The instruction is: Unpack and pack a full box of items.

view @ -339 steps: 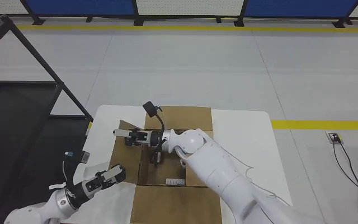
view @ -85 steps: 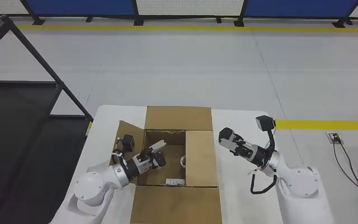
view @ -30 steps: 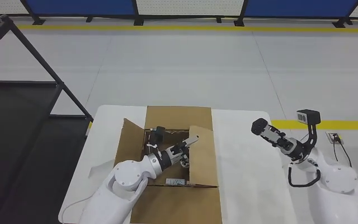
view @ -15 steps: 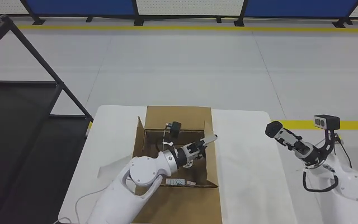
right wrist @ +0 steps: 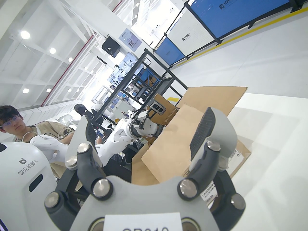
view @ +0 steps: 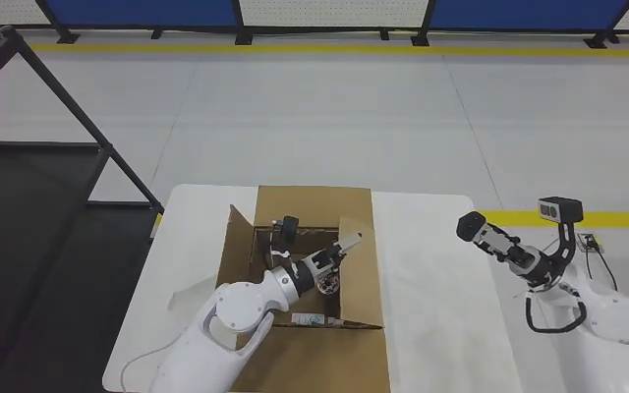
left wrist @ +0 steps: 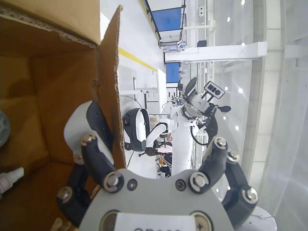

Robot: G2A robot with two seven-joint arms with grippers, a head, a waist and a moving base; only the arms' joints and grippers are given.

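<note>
"White bench (view: 423,255), box (view: 314,206) in the middle. Why's the left hand (view: 336,257) at that side flap (view: 352,236)?"

"Fingers spread, straddling it, I'd guess to fold it. Right hand (view: 474,228) hangs open, well clear."

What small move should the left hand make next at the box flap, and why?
Probably shut the left hand on the flap: its edge stands between the open fingers, one inside the box, one outside, so nothing grips it yet.
</note>
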